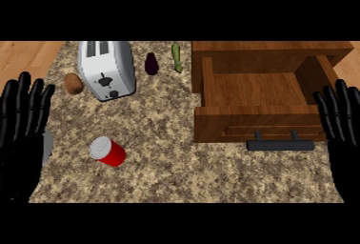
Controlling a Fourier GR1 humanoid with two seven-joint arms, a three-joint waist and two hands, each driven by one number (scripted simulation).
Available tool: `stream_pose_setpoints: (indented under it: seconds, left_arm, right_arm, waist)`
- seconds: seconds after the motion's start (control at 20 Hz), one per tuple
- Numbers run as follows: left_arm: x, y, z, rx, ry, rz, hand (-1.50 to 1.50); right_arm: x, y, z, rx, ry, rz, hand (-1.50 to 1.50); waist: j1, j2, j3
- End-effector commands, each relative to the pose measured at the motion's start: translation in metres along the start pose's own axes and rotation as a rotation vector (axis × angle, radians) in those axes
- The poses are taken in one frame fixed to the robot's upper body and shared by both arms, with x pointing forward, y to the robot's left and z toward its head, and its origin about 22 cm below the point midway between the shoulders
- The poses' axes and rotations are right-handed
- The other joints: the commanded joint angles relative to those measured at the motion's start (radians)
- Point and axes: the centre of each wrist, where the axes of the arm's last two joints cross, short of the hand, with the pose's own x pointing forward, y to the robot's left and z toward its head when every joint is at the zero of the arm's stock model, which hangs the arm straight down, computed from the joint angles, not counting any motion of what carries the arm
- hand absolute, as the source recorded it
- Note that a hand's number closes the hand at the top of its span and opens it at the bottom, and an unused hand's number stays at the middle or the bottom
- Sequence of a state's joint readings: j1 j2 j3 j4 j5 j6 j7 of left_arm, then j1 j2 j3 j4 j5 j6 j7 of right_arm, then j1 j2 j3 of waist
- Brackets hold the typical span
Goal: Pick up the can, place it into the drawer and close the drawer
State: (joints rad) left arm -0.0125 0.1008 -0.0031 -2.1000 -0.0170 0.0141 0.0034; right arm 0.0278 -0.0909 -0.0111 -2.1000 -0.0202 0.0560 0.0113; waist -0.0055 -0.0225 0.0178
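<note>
- Resting at the view's left edge, the robot's black left hand (21,128) has its fingers (25,90) straight and pointing up, released, holding nothing.
- Matching it at the right edge, the black right hand (343,138) also shows straight, upright fingers (341,97), released and empty.
- Just right of the left hand, a small grey object (47,147) shows at its edge; I cannot tell what it is.
- Further right of the left hand and near its palm level stands the red cylindrical can with a white top (107,151), upright on the speckled stone surface (155,124), well apart from both hands.
- Just left of the right hand stands the open brown wooden drawer (256,88), with its dark bar handle (280,144) on the front panel, below the level of the right fingertips.
- Just right of the left fingertips sits a brown oval potato-like item (73,83).
- Beside it, further right, stands a silver two-slot toaster (105,69).
- Between the toaster and the drawer lie a dark purple eggplant-like vegetable (151,63) and a slim green vegetable (176,58), near each other but apart.
- Beyond the surface, at the far left and right corners, light wooden floor (28,55) shows.
</note>
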Motion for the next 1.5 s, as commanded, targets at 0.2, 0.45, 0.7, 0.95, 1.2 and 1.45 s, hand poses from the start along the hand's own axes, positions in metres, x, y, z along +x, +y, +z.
stream_pose_setpoints:
  seconds: [0.2, 0.45, 0.7, 0.95, 1.2, 1.45]
  left_arm:
    - [0.014, 0.041, 0.035, -0.134, -0.008, 0.111, -1.50]
    - [-0.003, 0.049, 0.055, 0.009, 0.404, 0.090, -1.50]
    - [0.002, 0.079, 0.065, 0.009, 0.441, 0.109, -1.50]
    - [-0.003, 0.061, 0.039, 0.004, 0.402, 0.113, -1.50]
    - [0.010, 0.073, 0.024, 0.001, 0.437, 0.121, -1.50]
    - [-0.007, 0.052, 0.066, -0.010, 0.479, 0.109, -1.50]
  right_arm:
    - [0.005, -0.004, -0.002, -0.065, -0.034, -0.010, -1.50]
    - [-0.009, -0.010, 0.014, -0.201, 0.254, 0.010, -1.50]
    - [-0.019, -0.007, 0.008, -0.187, 0.293, -0.005, -1.50]
    - [-0.014, -0.034, 0.013, -0.198, 0.257, 0.006, -1.50]
    - [-0.012, -0.035, 0.023, -0.197, 0.259, 0.014, -1.50]
    - [-0.001, -0.048, 0.017, -0.181, 0.243, 0.029, -1.50]
  waist:
    - [0.012, 0.020, -0.019]
    - [0.012, 0.021, -0.018]
    - [0.011, 0.022, -0.018]
    - [0.004, 0.022, -0.018]
    - [0.002, 0.022, -0.018]
    - [0.007, 0.021, -0.018]
